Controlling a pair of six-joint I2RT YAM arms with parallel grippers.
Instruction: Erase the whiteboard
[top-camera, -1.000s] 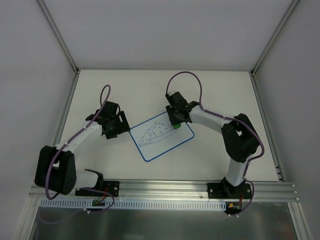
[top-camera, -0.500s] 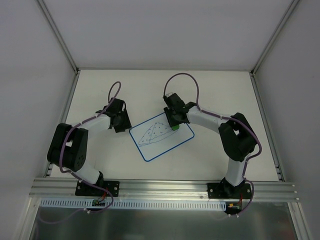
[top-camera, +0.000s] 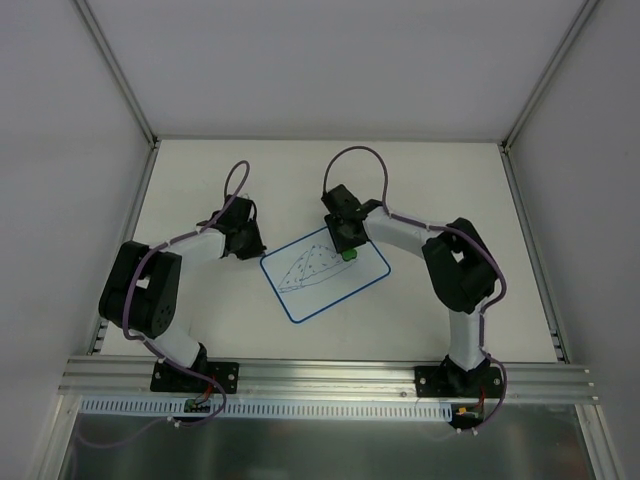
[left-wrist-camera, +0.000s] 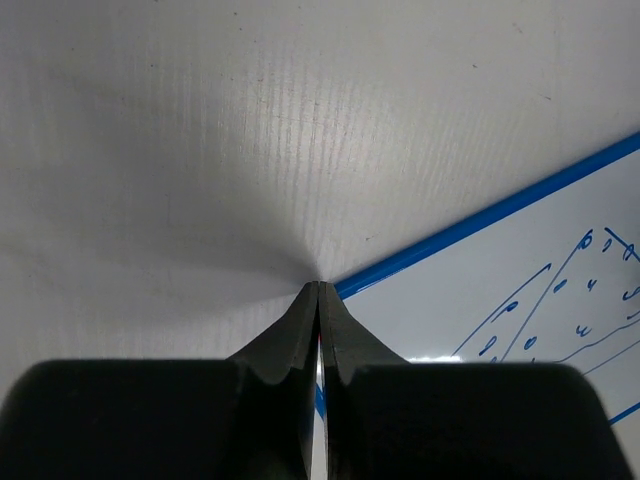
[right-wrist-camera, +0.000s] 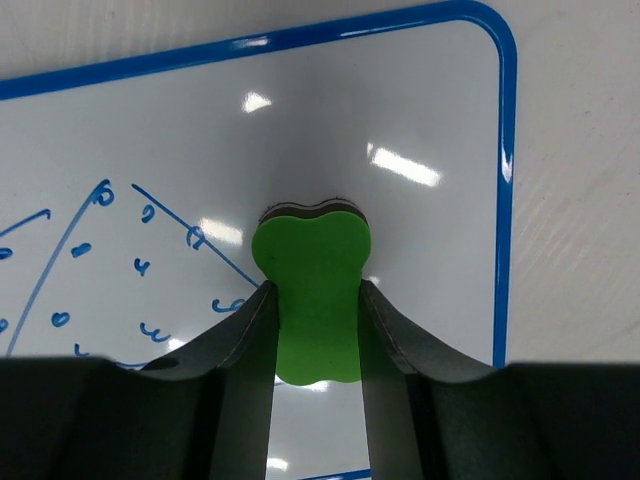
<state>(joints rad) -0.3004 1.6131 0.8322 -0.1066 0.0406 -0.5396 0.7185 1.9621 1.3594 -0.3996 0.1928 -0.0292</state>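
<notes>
On the whiteboard (top-camera: 345, 282), my right fingers (right-wrist-camera: 243, 350) pinched the green eraser (right-wrist-camera: 311, 290); left fingers (left-wrist-camera: 287, 345) pressed together at its rim; scribbles (top-camera: 305, 265) looked wholly unwiped.

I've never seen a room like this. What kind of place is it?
Probably a robot lab's test booth. Two robot arms are bolted to a metal rail at a white table edge, and the right gripper holds a green eraser on a whiteboard.

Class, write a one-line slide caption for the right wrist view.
Right gripper holds a green eraser over the whiteboard, beside blue scribbles.
</notes>
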